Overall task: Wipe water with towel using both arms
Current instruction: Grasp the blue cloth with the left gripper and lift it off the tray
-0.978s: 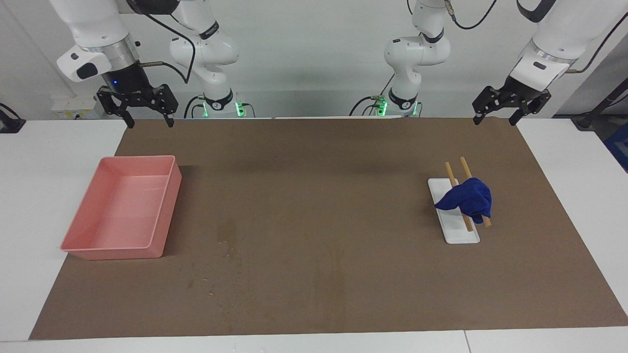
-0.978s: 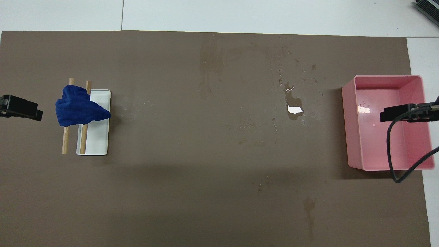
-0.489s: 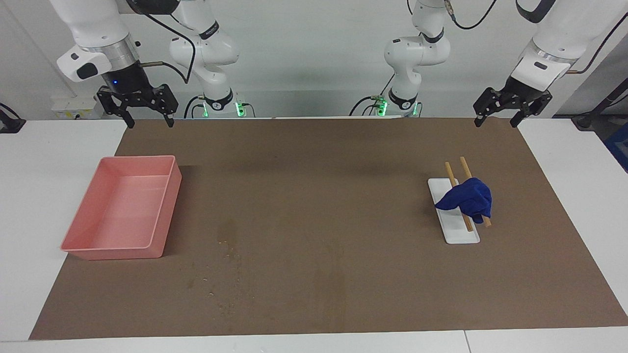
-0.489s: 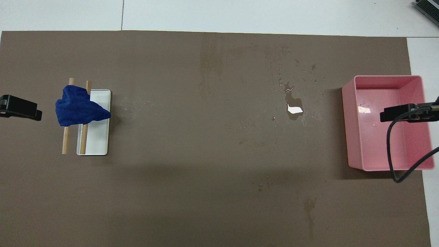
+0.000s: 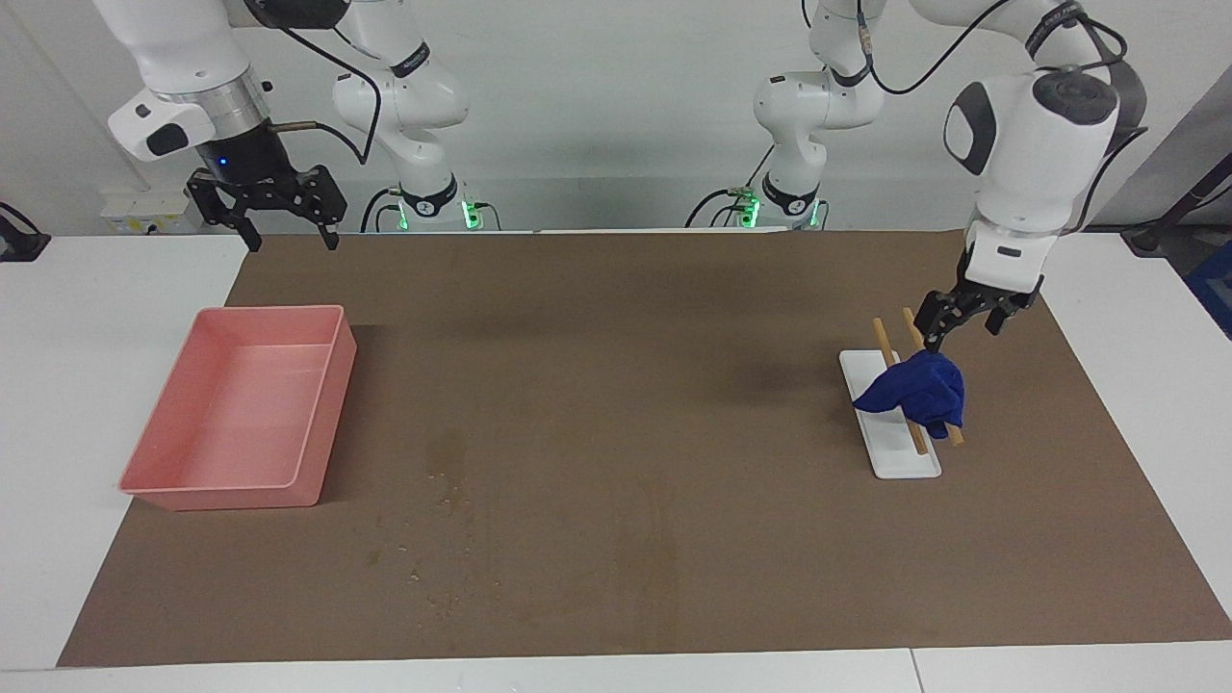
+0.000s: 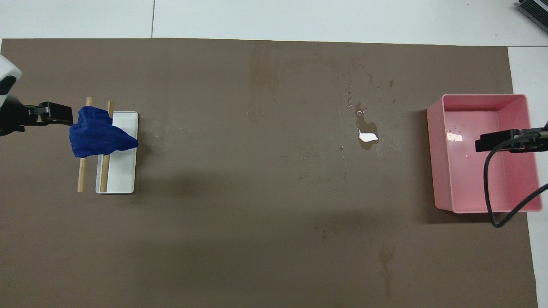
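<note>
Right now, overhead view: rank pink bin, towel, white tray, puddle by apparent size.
1. pink bin
2. towel and white tray: look alike, and the towel covers part of the tray
3. puddle

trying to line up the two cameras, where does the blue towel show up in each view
Facing view: the blue towel lies toward the left arm's end of the table, draped over two wooden sticks on the white tray, with the left gripper just above it.
Overhead view: the same towel sits at the picture's other edge, on the sticks and tray.
Shared landmark: the pink bin at the right arm's end.
</note>
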`<state>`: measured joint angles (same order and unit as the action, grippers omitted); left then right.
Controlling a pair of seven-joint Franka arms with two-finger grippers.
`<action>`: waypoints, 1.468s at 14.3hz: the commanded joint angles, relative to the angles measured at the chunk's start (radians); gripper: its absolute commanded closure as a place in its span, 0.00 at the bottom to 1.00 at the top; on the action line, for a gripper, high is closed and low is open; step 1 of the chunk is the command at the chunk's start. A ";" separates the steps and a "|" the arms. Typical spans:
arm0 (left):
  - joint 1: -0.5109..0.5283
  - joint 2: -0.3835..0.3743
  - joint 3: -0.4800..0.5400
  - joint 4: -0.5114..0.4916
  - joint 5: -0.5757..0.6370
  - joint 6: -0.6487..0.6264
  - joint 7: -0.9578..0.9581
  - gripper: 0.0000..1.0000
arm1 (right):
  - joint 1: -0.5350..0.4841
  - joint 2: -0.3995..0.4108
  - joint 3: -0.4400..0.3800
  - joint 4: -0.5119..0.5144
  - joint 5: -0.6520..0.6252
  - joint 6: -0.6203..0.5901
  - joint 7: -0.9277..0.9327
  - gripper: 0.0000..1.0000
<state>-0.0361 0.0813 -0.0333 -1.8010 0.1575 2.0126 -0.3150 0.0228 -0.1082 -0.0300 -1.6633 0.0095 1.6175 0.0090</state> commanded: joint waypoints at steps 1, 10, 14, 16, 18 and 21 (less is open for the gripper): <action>-0.002 0.034 0.012 -0.042 0.030 0.092 -0.042 0.00 | -0.001 -0.022 0.002 -0.016 0.007 -0.027 -0.024 0.00; 0.012 -0.002 0.018 -0.192 0.030 0.232 -0.036 1.00 | 0.005 -0.036 0.013 -0.036 0.058 -0.042 -0.021 0.00; 0.036 0.015 0.019 -0.108 -0.040 0.129 -0.044 1.00 | -0.003 -0.036 0.012 -0.052 0.147 -0.025 0.037 0.00; 0.071 0.063 0.021 0.036 -0.278 -0.004 -0.049 1.00 | -0.007 -0.036 0.012 -0.053 0.194 -0.011 0.171 0.00; 0.110 0.090 0.021 0.153 -0.439 -0.136 -0.074 1.00 | 0.000 -0.039 0.013 -0.059 0.237 -0.013 0.277 0.00; 0.125 0.074 0.019 0.180 -0.707 -0.172 -0.403 1.00 | -0.003 -0.054 0.012 -0.088 0.354 -0.008 0.475 0.00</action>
<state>0.0849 0.1376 -0.0055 -1.6702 -0.4156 1.8807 -0.5243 0.0319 -0.1238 -0.0224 -1.6985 0.2981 1.5856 0.3827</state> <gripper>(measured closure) 0.837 0.000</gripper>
